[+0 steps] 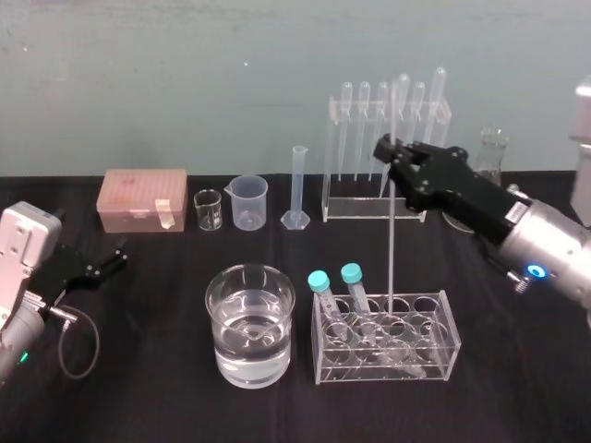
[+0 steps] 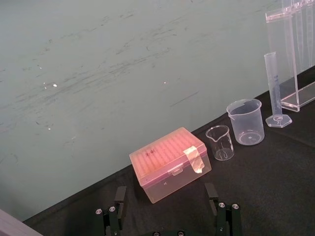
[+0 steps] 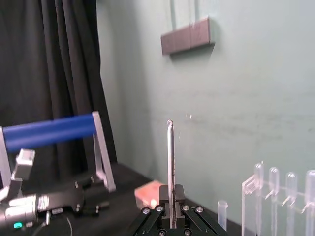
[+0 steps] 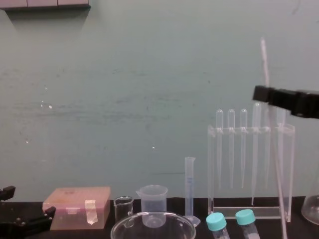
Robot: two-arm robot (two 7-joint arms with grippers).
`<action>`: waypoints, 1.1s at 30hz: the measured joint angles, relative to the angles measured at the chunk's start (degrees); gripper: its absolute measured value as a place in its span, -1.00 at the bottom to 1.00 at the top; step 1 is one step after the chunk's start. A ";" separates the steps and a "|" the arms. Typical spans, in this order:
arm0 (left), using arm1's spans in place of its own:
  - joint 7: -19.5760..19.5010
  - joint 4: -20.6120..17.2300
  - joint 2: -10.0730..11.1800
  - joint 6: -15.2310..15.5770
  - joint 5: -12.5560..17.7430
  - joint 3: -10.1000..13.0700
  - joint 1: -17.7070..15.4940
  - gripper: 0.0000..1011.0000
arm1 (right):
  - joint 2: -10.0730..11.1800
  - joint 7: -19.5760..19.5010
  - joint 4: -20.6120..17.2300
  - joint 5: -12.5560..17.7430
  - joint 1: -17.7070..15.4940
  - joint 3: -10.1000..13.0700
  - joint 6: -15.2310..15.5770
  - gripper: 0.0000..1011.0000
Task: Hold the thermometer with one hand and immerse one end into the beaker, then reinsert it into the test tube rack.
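Thermometer [image 1: 391,240] near-upright, clamped in right pincer [image 1: 390,153]; left pincer [image 1: 117,256] parked, agape

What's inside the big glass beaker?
The beaker holds clear liquid, about half full, nothing else; nothing hidden. The right gripper holds the thermometer outside it; left gripper rests far left.

On my left wrist camera the left gripper [image 2: 170,216] has its two black fingers [image 2: 114,214] spread wide apart above the black table [image 2: 275,187]. Just ahead of them sits a pink lidded box [image 2: 170,164] with a strip of tape across its front edge. Beside the box stands a small glass beaker [image 2: 220,142], then a plastic spouted beaker [image 2: 245,121], then a slim graduated cylinder [image 2: 274,88], in a row along the pale green wall [image 2: 123,73]. Past the cylinder I can see the clear rack [image 2: 283,54], cut off at the frame edge
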 joint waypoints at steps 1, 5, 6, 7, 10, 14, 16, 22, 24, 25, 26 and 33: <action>0.00 0.00 0.00 0.00 0.00 0.00 0.00 0.99 | -0.05 0.03 -0.22 0.24 -0.56 0.46 -0.50 -0.89; 0.00 0.00 0.00 0.00 0.00 0.00 0.00 0.99 | -0.13 0.21 -1.47 0.69 -2.71 2.32 -2.35 -0.89; 0.00 0.00 0.00 0.00 0.00 0.00 0.00 0.99 | -0.12 0.28 -1.67 0.69 -2.95 2.57 -2.59 -0.89; 0.00 0.00 0.00 0.00 0.00 0.00 0.00 0.99 | -0.06 0.60 -2.10 0.70 -3.42 3.11 -3.06 -0.89; 0.00 0.00 0.00 0.00 0.00 0.00 0.00 0.99 | 0.13 1.25 -2.68 0.70 -3.70 3.73 -3.42 -0.89; 0.00 0.00 0.00 0.00 0.00 0.00 0.00 0.99 | 0.58 2.77 -3.62 1.80 -2.36 4.44 -2.30 -0.89; 0.00 0.00 0.00 0.00 0.00 0.00 0.00 0.99 | 0.80 3.15 -3.93 2.56 -1.17 4.71 -1.22 -0.89; 0.00 0.00 0.00 0.00 0.00 0.00 0.00 0.99 | 1.84 2.78 -4.86 5.47 6.17 5.59 4.20 -0.89; 0.00 0.00 0.00 0.00 0.00 0.00 0.00 0.99 | 1.98 2.55 -4.62 6.23 9.35 5.43 5.78 -0.89; 0.00 0.00 0.00 0.00 0.00 0.00 0.00 0.99 | 1.96 2.56 -4.41 6.38 10.49 5.24 6.16 -0.89; 0.00 0.00 0.00 0.00 0.00 0.00 0.00 0.99 | 1.75 2.60 -3.77 6.55 12.58 4.69 6.70 -0.89; 0.00 0.00 0.00 0.00 0.00 0.00 0.00 0.99 | -1.50 5.16 0.90 6.28 19.68 -0.30 6.51 -0.89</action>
